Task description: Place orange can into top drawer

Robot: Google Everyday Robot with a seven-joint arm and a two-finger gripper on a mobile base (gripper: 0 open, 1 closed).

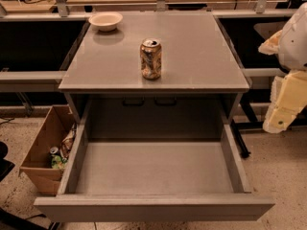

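Your orange can [150, 59] stands upright on the cabinet top [201, 56], behind the open top drawer [153, 169]. It is probably light, thin-walled and slick, so take it gently around the middle. The gripper [286, 102] hangs at the right edge, well apart from the can, and it is open.

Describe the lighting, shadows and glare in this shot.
Camera view: warm light; the cabinet top shows a soft sheen beneath the orange can and bowl; the open top drawer darkens toward its back; the gripper, at the right edge, is brightly lit.
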